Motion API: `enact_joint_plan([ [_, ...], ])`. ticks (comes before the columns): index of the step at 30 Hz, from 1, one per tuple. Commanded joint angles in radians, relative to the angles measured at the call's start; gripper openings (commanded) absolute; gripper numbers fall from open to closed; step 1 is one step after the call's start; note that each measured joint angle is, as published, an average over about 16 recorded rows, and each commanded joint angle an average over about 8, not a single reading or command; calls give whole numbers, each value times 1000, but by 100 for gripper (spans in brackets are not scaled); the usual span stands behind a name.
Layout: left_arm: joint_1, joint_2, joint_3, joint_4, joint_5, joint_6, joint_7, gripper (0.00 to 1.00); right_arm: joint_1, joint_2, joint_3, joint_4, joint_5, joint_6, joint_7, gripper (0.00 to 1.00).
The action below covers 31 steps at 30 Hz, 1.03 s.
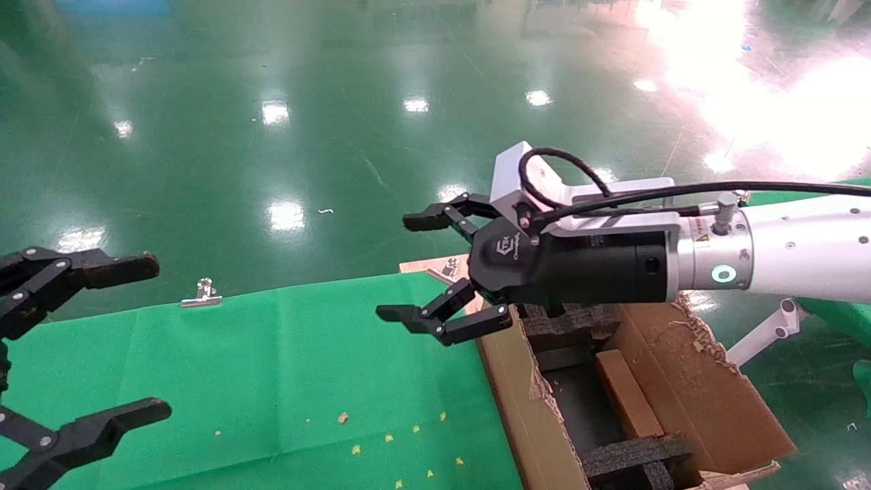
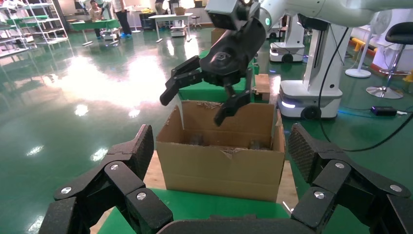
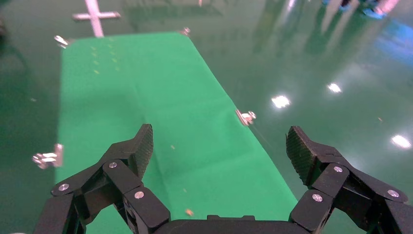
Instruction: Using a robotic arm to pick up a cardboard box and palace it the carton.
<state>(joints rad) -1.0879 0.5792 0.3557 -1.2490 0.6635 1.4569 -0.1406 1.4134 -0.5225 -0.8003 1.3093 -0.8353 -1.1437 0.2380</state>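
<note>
The left gripper (image 1: 88, 340) sits nearest the head camera, parked at the left edge over the green cloth (image 1: 272, 367), jaws wide apart and empty. The robotic arm's right gripper (image 1: 415, 269) hovers by the carton's (image 1: 687, 388) far left corner, jaws spread, holding nothing. The cardboard box (image 1: 627, 393) already lies inside the carton between black foam inserts (image 1: 633, 456), so placing looks done; the next move is likely pulling the arm clear of the ragged flaps.

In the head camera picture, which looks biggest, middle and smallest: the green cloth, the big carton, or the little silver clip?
1. Green cloth, biggest.
2. Carton, middle.
3. Silver clip, smallest by far.
</note>
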Motion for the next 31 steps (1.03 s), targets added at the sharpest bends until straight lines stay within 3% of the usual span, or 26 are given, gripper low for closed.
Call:
enact_joint_plan([
  [1, 0, 0, 0, 0, 0, 0, 0, 100, -32, -8, 50, -2, 10, -34, -5, 100],
  [22, 0, 0, 0, 0, 0, 0, 0, 100, -337, -88, 519, -25, 104, -349, -50, 100],
  [31, 0, 0, 0, 0, 0, 0, 0, 100, -366, -96, 564, -27, 114, -378, -54, 100],
])
